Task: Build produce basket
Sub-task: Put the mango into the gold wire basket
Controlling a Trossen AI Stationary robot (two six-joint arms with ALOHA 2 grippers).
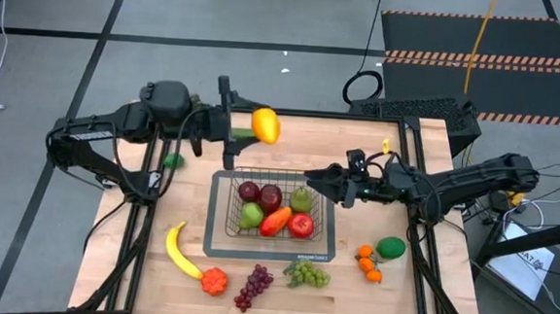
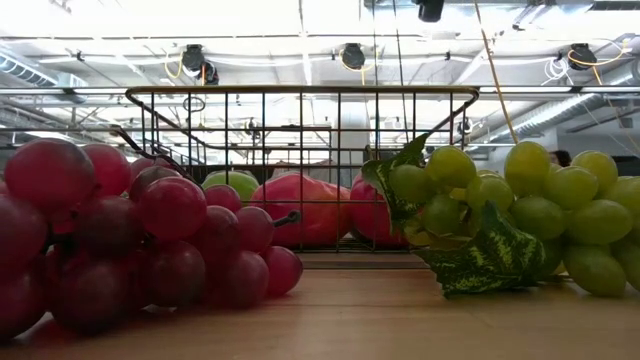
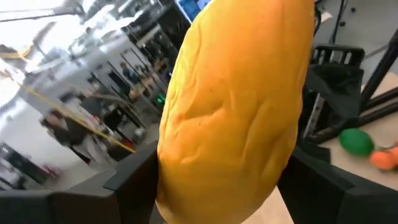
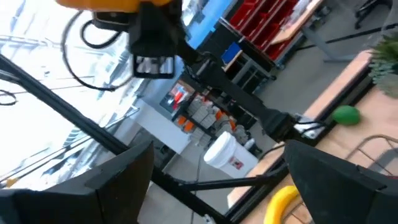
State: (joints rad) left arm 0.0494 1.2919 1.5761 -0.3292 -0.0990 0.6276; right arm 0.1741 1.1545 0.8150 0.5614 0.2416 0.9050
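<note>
Yellow fruit (image 1: 266,125) in left tool (image 1: 246,128)

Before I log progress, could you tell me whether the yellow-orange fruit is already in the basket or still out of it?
Out. The yellow-orange fruit is held in the left tool, beyond the basket rim.

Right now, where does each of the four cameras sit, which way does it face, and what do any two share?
High view: overhead, looking down at a slant on the table, the basket and both arms.
Low view: at tabletop height, looking level past red grapes and green grapes into the basket; no arm shows.
Left wrist view: on the left arm, its fingers clamped on the yellow fruit.
Right wrist view: on the right arm, fingers open, empty, facing the room.
Shared: the yellow fruit also shows in the high view.
</note>
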